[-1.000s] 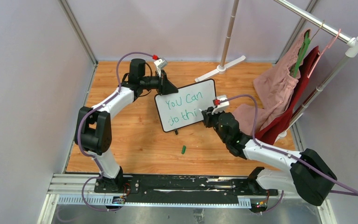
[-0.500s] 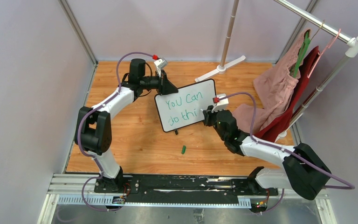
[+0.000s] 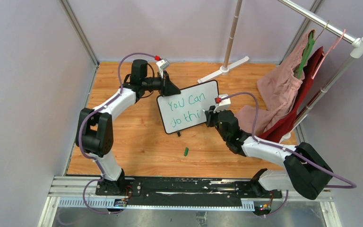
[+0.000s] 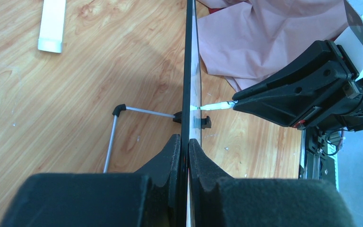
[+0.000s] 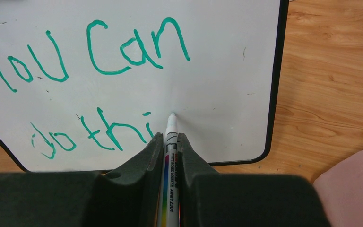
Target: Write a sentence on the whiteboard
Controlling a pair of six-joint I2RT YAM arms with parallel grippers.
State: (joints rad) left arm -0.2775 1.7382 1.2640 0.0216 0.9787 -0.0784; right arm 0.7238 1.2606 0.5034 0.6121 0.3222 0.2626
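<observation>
Compared with a second ago, finds the right gripper (image 3: pixel 209 116) slightly further left along the whiteboard (image 3: pixel 196 91), forearm swung inward. Finds the left gripper (image 3: pixel 172 89) unmoved.

Clamps the board's upper left edge between the left fingers, keeping it upright on the wooden table (image 3: pixel 137 137). Pinches a marker (image 5: pixel 170 156) tight between the right fingers, tip against the white face just after the "i" of "thi". Reads the sentence (image 3: pixel 185 105) so far as "You can do thi", so lacks the closing "s".

Risks from here:
- Pressing too hard and tilting or sliding a board held at one edge only.
- Lifting early and leaving a broken stroke.
- Crowding the last letter against the right border.
- Dragging the forearm into the pink cloth (image 3: pixel 276 87).

Left wrist view: shows the board edge-on, tip meeting surface, and a wire stand (image 4: pixel 144 110) behind, the last mostly hidden elsewhere. Right wrist view: gives letter shapes and remaining blank space. Overhead view: takes in both arms and a small green piece (image 3: pixel 186 152) on the table, possibly the cap, though too small to be sure.
</observation>
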